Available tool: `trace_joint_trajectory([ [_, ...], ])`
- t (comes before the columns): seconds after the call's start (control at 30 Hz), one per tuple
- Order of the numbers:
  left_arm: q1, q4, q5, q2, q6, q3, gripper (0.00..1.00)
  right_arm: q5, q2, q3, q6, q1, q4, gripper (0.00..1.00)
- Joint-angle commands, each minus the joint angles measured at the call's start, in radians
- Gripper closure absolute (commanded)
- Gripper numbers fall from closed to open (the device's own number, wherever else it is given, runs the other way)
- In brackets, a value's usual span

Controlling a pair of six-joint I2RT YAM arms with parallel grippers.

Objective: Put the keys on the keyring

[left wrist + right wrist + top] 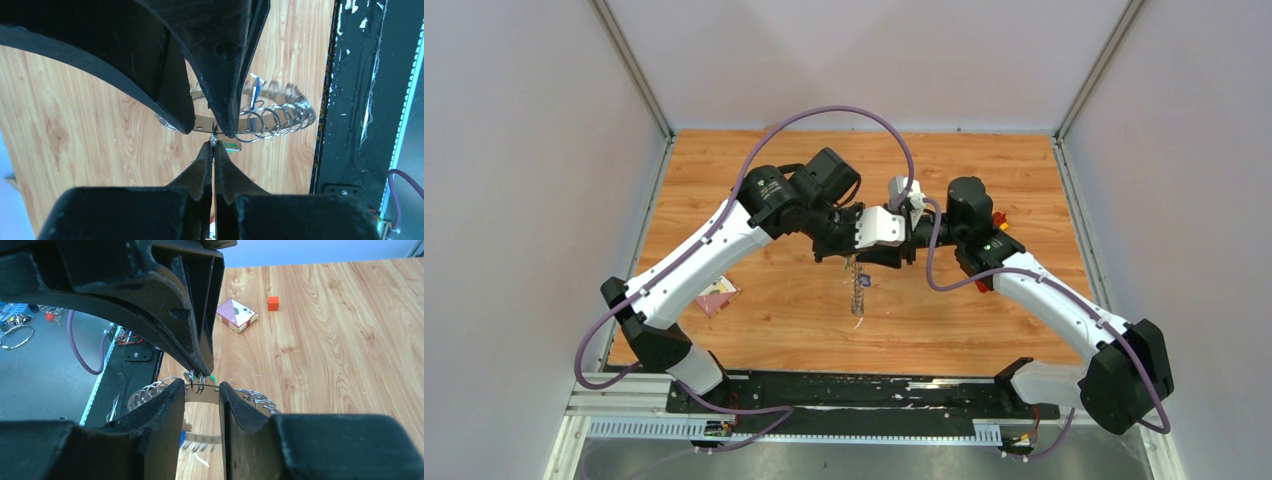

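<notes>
The keyring (278,118), a silver band strung with many small rings, hangs in the air between my two arms and shows edge-on as the keyring (858,292) from above. My left gripper (214,143) is shut on the small split ring of the green key (231,147), right at the band. A blue key (256,90) hangs on the keyring. My right gripper (202,396) comes from the opposite side, its jaws partly apart with a stretch of the keyring (204,396) band between them. From above, the left gripper (836,252) and right gripper (871,258) meet mid-table.
A red card (717,295) box lies by the left arm. A small red block (272,303) lies on the wooden table (984,320). The black base rail (864,392) runs along the near edge.
</notes>
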Motion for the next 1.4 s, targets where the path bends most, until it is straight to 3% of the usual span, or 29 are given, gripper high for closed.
trace_joint_trajectory([
  [0.0,-0.002,0.043,0.04,-0.032,-0.029,0.03,1.0,0.001,0.006,0.037,-0.012,0.012,0.031,0.69],
  [0.3,-0.003,0.045,0.052,-0.029,-0.032,0.03,1.0,0.005,0.004,0.045,-0.019,0.011,0.017,0.83],
  [0.63,-0.003,0.062,0.069,-0.024,-0.043,0.03,1.0,0.015,0.011,0.048,-0.013,0.021,0.019,0.88],
  [0.8,-0.003,0.068,0.088,-0.02,-0.048,0.03,1.0,0.024,0.009,0.048,-0.014,0.022,0.017,1.0],
  [1.37,-0.002,0.139,0.14,-0.075,-0.058,-0.03,1.0,0.029,-0.021,0.028,-0.057,0.012,0.024,1.0],
])
